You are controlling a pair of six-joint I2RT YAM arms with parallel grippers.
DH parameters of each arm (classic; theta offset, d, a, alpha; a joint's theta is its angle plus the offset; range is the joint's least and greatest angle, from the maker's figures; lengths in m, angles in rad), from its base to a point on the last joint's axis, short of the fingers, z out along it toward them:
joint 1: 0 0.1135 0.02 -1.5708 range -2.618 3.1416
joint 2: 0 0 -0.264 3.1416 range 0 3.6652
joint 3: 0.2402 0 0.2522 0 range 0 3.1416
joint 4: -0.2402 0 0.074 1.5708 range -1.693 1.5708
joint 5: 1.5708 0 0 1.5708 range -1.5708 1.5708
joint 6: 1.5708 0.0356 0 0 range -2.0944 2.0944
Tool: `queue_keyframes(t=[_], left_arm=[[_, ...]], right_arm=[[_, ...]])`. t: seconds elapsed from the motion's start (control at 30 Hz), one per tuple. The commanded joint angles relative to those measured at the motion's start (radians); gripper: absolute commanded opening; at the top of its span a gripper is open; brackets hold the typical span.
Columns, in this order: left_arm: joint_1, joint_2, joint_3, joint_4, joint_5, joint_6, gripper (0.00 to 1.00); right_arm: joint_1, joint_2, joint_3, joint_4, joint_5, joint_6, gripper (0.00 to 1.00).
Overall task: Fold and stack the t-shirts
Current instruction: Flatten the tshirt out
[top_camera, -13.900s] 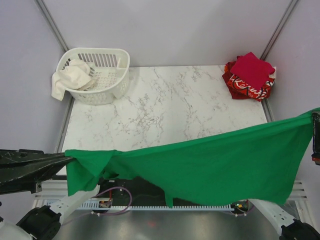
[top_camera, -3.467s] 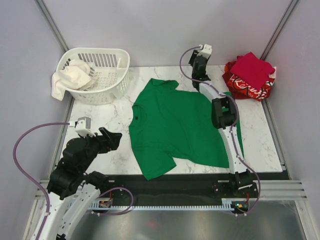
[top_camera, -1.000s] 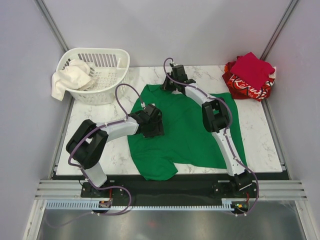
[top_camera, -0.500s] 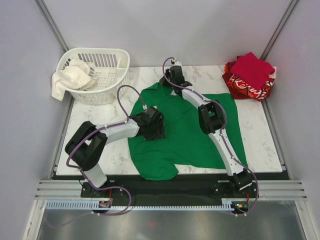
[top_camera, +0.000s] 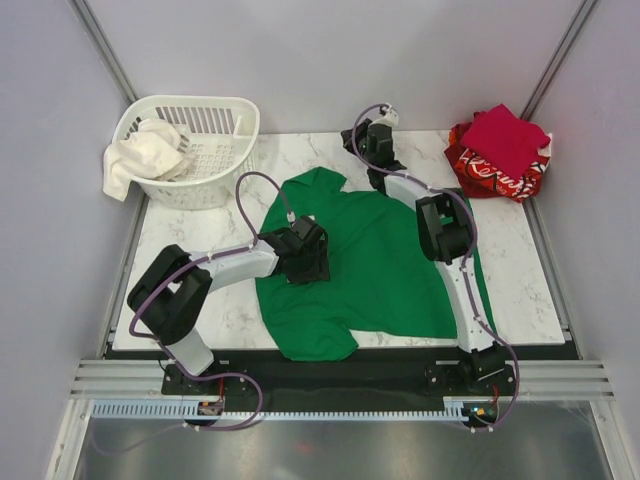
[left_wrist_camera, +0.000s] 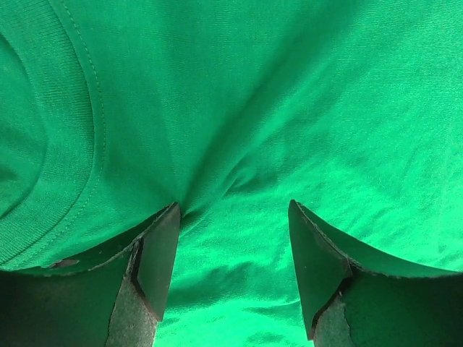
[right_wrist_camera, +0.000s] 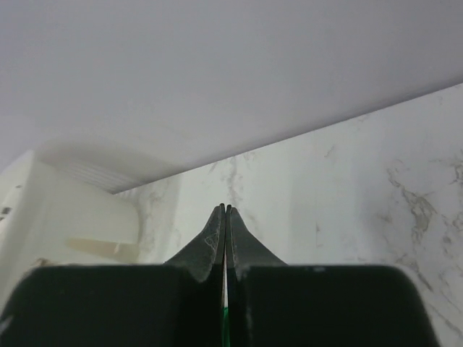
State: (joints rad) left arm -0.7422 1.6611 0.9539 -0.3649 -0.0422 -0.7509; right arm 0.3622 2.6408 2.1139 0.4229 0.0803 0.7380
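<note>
A bright green t-shirt (top_camera: 385, 270) lies spread on the marble table (top_camera: 300, 160). My left gripper (top_camera: 308, 256) rests on it beside the ribbed collar (left_wrist_camera: 51, 123). In the left wrist view the left gripper (left_wrist_camera: 233, 208) is open, and its fingers (left_wrist_camera: 155, 264) press into the cloth on either side of a small ridge. My right gripper (top_camera: 360, 136) hangs above the table's back edge, past the shirt's far sleeve (top_camera: 320, 182). Its jaws (right_wrist_camera: 226, 210) are shut with bare tips. A folded crimson t-shirt (top_camera: 503, 135) tops the red printed t-shirt (top_camera: 488, 180) at back right.
A white slatted basket (top_camera: 215, 150) stands at the back left with a white cloth (top_camera: 135, 160) hanging over its rim. Grey walls close in the table at the back and on both sides. The right arm (top_camera: 445, 235) reaches across the green shirt's right half.
My right gripper has moved right and back, off the far sleeve, which now lies rounded on the table. The left gripper has stayed by the collar.
</note>
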Motion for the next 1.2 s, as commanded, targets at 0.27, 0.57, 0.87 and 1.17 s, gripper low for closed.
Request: queue_keyframes(t=[0.27,0.57,0.87,1.17], left_arm=[[-0.02,-0.046,-0.027,0.032,0.018,0.085,0.69],[-0.022,-0.092,-0.095,0.104,0.021,0.099,0.68],[-0.022,-0.093,-0.101,0.115,0.021,0.101,0.68],[-0.022,-0.098,-0.107,0.123,0.021,0.102,0.67]], right_arm=[[0.05,-0.099,0.05,-0.287,-0.542,0.017,0.0],[0.107,0.022,0.136,-0.42,-0.59,-0.069,0.0],[0.126,0.048,0.095,-0.46,-0.574,-0.08,0.0],[0.086,0.125,0.193,-0.525,-0.374,-0.141,0.0]])
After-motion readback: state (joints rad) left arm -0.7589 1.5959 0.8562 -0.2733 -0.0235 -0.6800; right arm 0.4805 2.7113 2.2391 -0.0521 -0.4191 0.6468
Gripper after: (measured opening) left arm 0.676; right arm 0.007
